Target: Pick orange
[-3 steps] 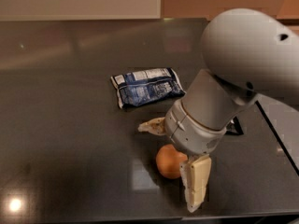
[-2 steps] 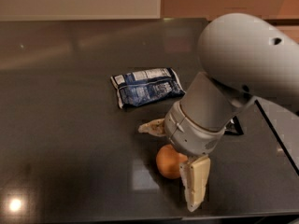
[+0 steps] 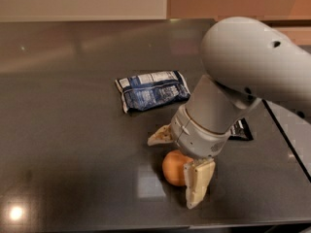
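The orange sits on the dark bench near its front edge, right of centre. The gripper hangs over it with fingers spread, one on either side, apparently lined up to close on the fruit. A blue snack bag lies behind, toward mid-bench.

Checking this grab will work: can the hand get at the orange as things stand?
Probably yes. The hand sits low over the orange, open, one finger on each side of it. The blue bag lies apart, farther back, so nothing seems to block the way.
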### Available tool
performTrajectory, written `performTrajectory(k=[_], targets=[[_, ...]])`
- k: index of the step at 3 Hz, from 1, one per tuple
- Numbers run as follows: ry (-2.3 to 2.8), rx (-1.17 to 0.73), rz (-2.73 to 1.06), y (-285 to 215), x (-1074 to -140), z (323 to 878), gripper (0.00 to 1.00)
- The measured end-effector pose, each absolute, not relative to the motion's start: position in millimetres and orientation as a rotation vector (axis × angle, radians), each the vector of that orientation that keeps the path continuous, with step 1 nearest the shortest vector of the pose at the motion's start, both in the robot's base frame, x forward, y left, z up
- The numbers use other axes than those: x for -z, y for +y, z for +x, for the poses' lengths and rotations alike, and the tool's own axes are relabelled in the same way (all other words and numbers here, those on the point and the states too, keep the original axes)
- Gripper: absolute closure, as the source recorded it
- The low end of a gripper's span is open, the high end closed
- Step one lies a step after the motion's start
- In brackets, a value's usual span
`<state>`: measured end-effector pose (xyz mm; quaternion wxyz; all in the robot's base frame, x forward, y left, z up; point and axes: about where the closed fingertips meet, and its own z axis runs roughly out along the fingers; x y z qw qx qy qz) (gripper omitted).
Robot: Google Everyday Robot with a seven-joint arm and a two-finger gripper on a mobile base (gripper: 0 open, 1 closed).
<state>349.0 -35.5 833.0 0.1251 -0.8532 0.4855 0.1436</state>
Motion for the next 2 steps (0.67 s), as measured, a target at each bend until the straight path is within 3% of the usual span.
performTrajectory(k=[2], targets=[[1.449, -0.450, -2.446, -41.7, -839.3, 359.6, 0.64]])
